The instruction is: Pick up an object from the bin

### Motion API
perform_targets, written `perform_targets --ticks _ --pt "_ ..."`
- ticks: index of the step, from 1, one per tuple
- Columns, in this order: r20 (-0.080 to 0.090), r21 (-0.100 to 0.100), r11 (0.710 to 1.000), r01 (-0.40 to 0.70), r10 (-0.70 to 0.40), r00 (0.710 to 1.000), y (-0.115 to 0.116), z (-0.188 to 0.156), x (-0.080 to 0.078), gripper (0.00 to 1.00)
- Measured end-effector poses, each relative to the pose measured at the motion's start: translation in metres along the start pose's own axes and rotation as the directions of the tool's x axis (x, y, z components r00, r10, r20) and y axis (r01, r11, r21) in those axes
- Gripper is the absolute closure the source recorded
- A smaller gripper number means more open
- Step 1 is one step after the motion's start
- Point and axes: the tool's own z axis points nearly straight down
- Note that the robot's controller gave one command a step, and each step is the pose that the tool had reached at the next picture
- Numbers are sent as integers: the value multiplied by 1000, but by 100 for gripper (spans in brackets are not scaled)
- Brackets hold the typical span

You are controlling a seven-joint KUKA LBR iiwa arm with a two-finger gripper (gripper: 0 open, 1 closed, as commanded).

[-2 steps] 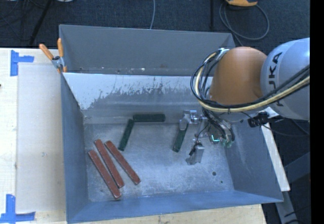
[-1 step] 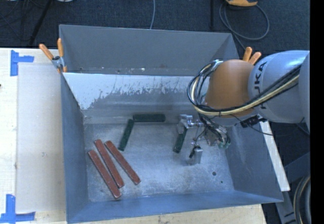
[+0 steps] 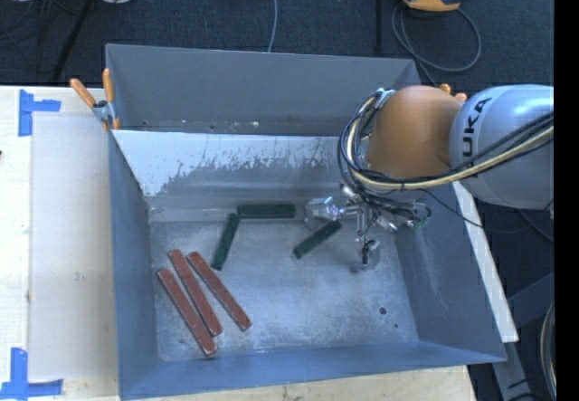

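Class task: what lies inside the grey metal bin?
Three dark green bars mid-floor, three reddish-brown bars lower left, and the gripper. The arm hides the bin's upper right corner.

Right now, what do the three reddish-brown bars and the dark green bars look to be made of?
The reddish-brown bars look like matte wood or plastic: flat, straight-edged, no glint; which, I cannot tell. The dark green bars look equally dull, perhaps plastic or painted wood.
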Motion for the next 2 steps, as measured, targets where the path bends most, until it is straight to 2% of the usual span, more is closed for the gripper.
perform_targets --ticks 1,2 --pt "1 -2 1000 -6 6 1000 0 -1 0 100" --pt "3 2 979 -202 202 979 18 -107 30 100"
